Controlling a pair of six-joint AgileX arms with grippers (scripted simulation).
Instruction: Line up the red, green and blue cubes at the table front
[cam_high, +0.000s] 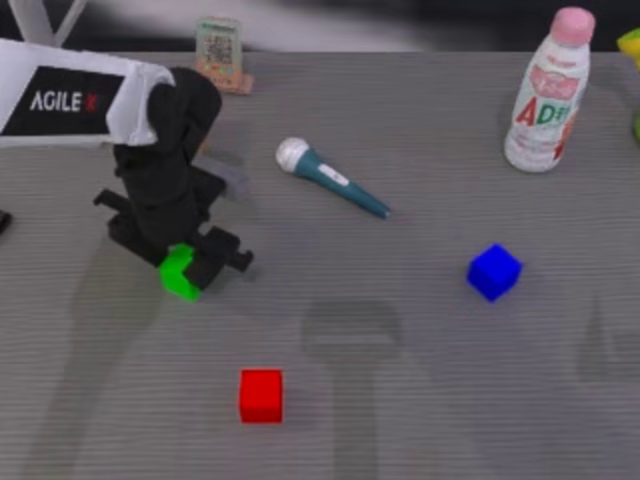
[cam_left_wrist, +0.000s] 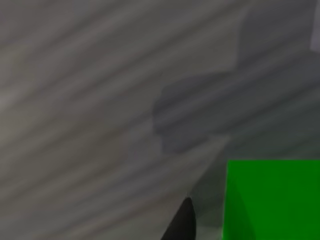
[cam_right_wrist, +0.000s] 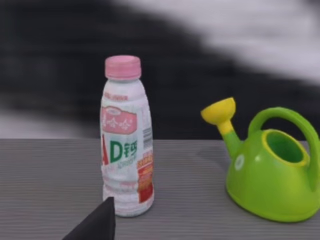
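Observation:
The green cube (cam_high: 180, 272) sits at the left of the table (cam_high: 420, 420), between the black fingers of my left gripper (cam_high: 195, 262), which reaches down over it. In the left wrist view the green cube (cam_left_wrist: 272, 200) fills one corner, and one dark fingertip (cam_left_wrist: 184, 222) stands beside it with a strip of table showing between them, so the gripper is open around it. Its other finger is hidden. The red cube (cam_high: 261, 395) lies near the front edge, left of centre. The blue cube (cam_high: 494, 271) rests right of centre. My right arm is parked outside the top view.
A teal microphone (cam_high: 330, 177) lies at mid-table. A pink-capped white bottle (cam_high: 547, 95) stands at the back right, with a green watering can (cam_right_wrist: 272, 172) beside it. A small tan box (cam_high: 220, 50) is at the back edge.

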